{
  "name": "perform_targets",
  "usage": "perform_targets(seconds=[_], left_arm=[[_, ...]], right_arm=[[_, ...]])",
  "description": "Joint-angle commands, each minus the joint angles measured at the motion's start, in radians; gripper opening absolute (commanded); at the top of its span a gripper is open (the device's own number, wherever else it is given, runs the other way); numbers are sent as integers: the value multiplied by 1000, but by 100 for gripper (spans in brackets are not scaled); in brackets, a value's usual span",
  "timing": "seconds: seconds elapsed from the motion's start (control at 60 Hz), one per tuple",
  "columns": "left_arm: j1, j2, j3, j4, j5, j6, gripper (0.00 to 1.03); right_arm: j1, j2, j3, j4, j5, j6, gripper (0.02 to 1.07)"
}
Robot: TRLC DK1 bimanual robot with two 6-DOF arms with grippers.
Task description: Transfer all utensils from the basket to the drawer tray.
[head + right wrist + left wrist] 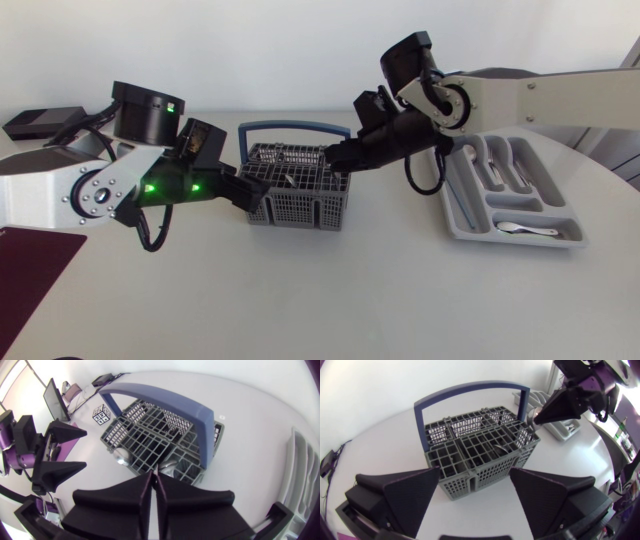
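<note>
Mid-table: grey basket [298,186] w/ blue hoop handle [296,127], upright, sitting between both arms. Drawer tray [462,222] lies off to its right, well apart.

L gripper [475,480] low at basket's left end, claw released. Fingers [412,495] splayed wide, basket corner just ahead of them and between them, not touching as far as wrist view shows.

R gripper [332,157] comes in from the right, angled down over basket's right rim. Fingers [125,497] clenched to a thin slit. Tips sit at a utensil [530,414] standing in a right-end compartment, and they look clamped on its handle (contact itself is hard to make out, slit too narrow).

Other items in basket: shiny piece [500,449] lying in a middle compartment; rounded metal end [121,455] poking up at the rim, beside R gripper tips. Type of each not clear.

Tray contents: spoon [520,229] in the near crosswise compartment, several utensils [495,165] in the long compartments behind it.

Misc. on table: dark red mat [25,270] at near left edge, flat black box [35,122] at far left.
</note>
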Motion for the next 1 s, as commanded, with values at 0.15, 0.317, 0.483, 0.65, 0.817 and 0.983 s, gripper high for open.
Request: perform_targets(seconds=[0.15, 0.317, 0.483, 0.65, 0.817, 0.983], left_arm=[[-10, 29, -23, 10, 10, 16, 97], [-10, 29, -21, 10, 10, 18, 97], [-13, 29, -21, 11, 10, 18, 97], [-17, 29, -19, 10, 10, 16, 97], [-23, 29, -23, 11, 10, 16, 97], [-24, 29, -23, 11, 10, 16, 97]], right_arm=[[-12, -62, 47, -36, -27, 24, 10], [-17, -72, 60, -60, -31, 5, 10], [-11, -72, 43, -59, -31, -1, 10], [-11, -60, 22, -44, -31, -1, 10], [-11, -25, -29, -5, -28, -7, 12], [-11, -22, -53, 6, -17, -10, 47]])
